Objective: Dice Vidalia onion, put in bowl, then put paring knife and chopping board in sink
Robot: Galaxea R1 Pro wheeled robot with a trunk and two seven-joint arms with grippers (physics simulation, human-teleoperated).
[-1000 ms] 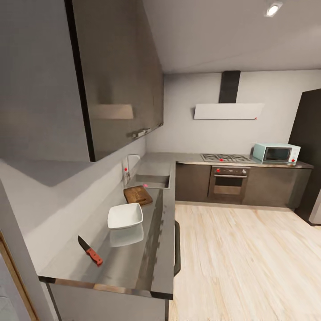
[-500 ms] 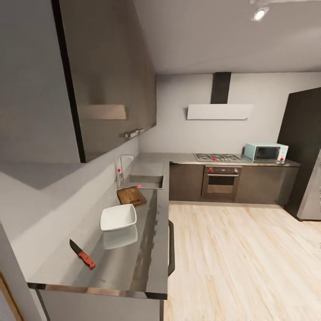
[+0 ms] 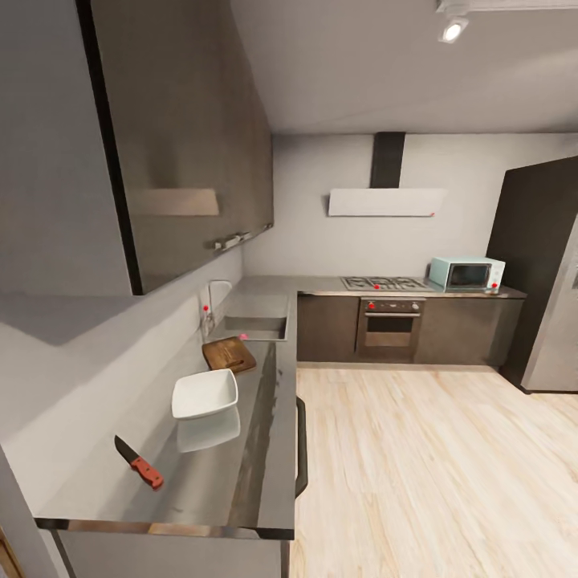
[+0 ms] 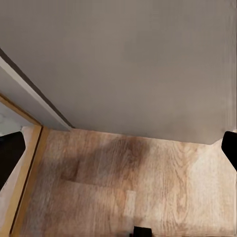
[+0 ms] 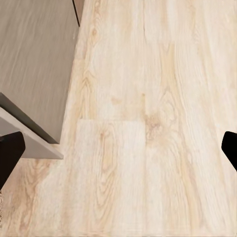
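I stand out on the pale wood floor (image 3: 433,474), looking along the table (image 3: 241,474), the grey countertop that runs down the left wall toward the far corner of the kitchen. At its far end lies the sink (image 3: 255,325), with its tap and red knob at the wall side; the Vidalia onion should be in that basin, but from here I cannot make it out for certain, only a faint pink speck near the rim. Just this side of the sink lies the chopping board (image 3: 229,354), flat and close to the basin, which I judge suits carrying the onion a short way. Nearer me sits the bowl (image 3: 205,393), upright and empty, apart from the board. Nearest of all lies the paring knife (image 3: 138,462), flat on the table, its blade toward the wall and handle toward the table's near end, well apart from the bowl. Both my arms hang low over the floor: each wrist view has my left gripper (image 4: 118,158) and right gripper (image 5: 118,153) spread wide, jaws far apart, gripping nothing and touching nothing.
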